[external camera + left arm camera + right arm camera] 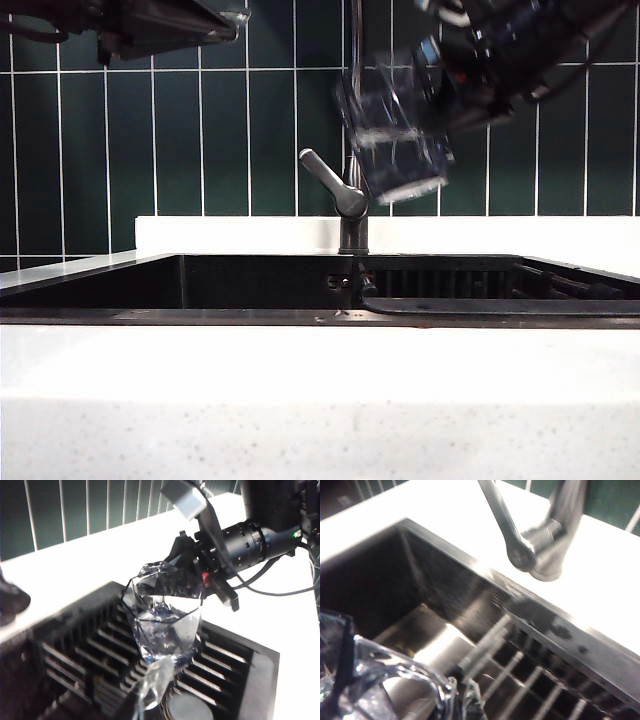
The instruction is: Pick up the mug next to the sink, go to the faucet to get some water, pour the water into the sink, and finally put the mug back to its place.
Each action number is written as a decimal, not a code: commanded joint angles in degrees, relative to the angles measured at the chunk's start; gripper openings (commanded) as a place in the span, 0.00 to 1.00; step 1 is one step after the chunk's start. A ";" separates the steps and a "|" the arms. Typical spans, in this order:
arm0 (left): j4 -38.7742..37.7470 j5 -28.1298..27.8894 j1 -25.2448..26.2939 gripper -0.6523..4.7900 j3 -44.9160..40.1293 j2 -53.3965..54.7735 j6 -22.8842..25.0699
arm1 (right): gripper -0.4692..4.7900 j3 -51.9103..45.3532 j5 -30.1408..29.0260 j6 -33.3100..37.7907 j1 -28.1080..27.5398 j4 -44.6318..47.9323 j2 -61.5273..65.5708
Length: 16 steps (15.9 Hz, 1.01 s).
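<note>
The clear glass mug (pixel 395 140) hangs tilted and blurred above the black sink (pixel 100 285), just right of the faucet (pixel 354 215). My right gripper (pixel 445 95) comes in from the upper right and is shut on it. In the left wrist view the mug (pixel 162 615) leans over the slatted rack (pixel 80 665), and the clear finger tips of my left gripper show in front of it. The right wrist view has the mug (pixel 385 685) close to the camera, over the basin. My left gripper (pixel 235 18) is high at the upper left, away from the mug; its jaws are shut.
The faucet's grey lever (pixel 325 178) angles out to the left over the basin. The rack (pixel 440 278) fills the sink's right half, with a round drain (pixel 187 707) beneath the mug. White speckled countertop (pixel 320 400) borders the sink in front, and dark green tiles (pixel 200 130) rise behind.
</note>
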 commanded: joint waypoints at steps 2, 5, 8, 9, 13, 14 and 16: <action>0.00 0.09 0.04 0.11 -4.04 -4.63 0.83 | 0.08 -1.55 4.79 -7.28 0.09 3.96 -0.57; -1.40 1.05 0.04 0.11 -4.04 -4.61 0.59 | 0.08 -1.42 9.88 -17.33 0.39 2.84 -0.59; -2.47 1.25 0.04 0.11 -4.09 -4.59 0.61 | 0.08 -1.20 12.66 -25.40 0.48 2.43 -0.66; -2.73 1.22 0.04 0.11 -4.09 -4.59 0.63 | 0.08 -1.03 13.38 -26.71 0.61 2.29 -0.72; -4.26 1.09 0.04 0.11 -4.09 -3.87 0.42 | 0.08 1.36 20.55 -39.56 5.55 0.31 -0.79; -5.05 1.07 0.04 0.11 -4.09 -3.82 0.44 | 0.08 1.81 21.49 -41.44 5.97 0.11 -0.79; -6.58 1.29 0.04 0.11 -4.09 -3.82 0.59 | 0.08 2.62 23.69 -46.38 6.78 -0.59 -0.79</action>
